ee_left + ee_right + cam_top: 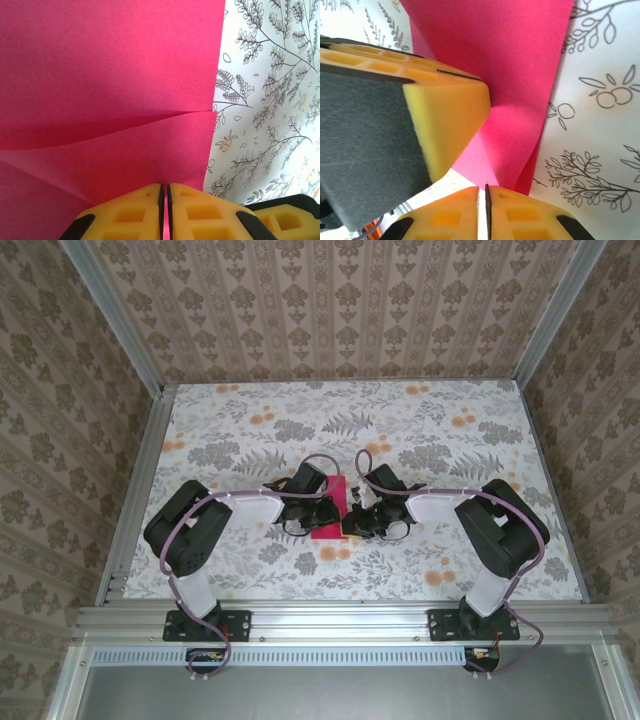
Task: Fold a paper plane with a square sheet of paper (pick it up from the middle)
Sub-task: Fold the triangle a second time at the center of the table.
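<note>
The square sheet of paper (328,530) is magenta-red and partly folded, held at the table's middle between both arms. In the left wrist view the paper (110,75) covers most of the picture, with one layer's edge lying across another. My left gripper (165,186) is shut on it, and a sliver of red shows between the yellow pads. In the right wrist view a folded corner of the paper (510,60) runs down into my right gripper (486,188), which is slightly open. The left gripper's yellow finger (445,115) stands close beside it. From above, the left gripper (320,506) and right gripper (351,523) almost touch.
The table (300,430) has a floral cloth with grey leaves and orange blossoms. Patterned walls and aluminium rails (140,490) enclose it on three sides. Both arm bases sit on the near rail (330,618).
</note>
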You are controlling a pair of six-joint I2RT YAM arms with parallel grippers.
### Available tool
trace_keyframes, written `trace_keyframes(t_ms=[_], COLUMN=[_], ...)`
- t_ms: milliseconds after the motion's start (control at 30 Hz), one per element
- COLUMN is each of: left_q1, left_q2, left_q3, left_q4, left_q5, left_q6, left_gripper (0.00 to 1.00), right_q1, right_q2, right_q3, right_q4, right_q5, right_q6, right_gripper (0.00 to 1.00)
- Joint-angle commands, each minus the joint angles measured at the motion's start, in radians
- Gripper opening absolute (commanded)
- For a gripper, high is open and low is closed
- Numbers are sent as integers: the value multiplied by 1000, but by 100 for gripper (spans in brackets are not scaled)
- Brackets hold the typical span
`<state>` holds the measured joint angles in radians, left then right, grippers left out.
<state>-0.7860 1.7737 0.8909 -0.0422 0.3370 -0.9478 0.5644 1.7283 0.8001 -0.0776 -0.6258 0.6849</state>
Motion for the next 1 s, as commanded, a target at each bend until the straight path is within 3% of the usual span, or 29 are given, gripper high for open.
trace_keyframes(t_ms=[0,667,967], left_q1=[-7,-10,-10], left_q2=[-6,-9,-5], left_q3=[5,-9,-9], left_q4=[-35,-25,-36], left_q5=[-5,-13,-16], left_q6=[15,-10,-12], left_gripper=[14,14,14], right_q1=[5,6,5], right_q2=[20,46,-69], right_q3=[-15,-1,2], right_q4=[-1,-53,-28], right_q5=[22,54,23], right_q6=[13,1,4], right_gripper=[13,13,14])
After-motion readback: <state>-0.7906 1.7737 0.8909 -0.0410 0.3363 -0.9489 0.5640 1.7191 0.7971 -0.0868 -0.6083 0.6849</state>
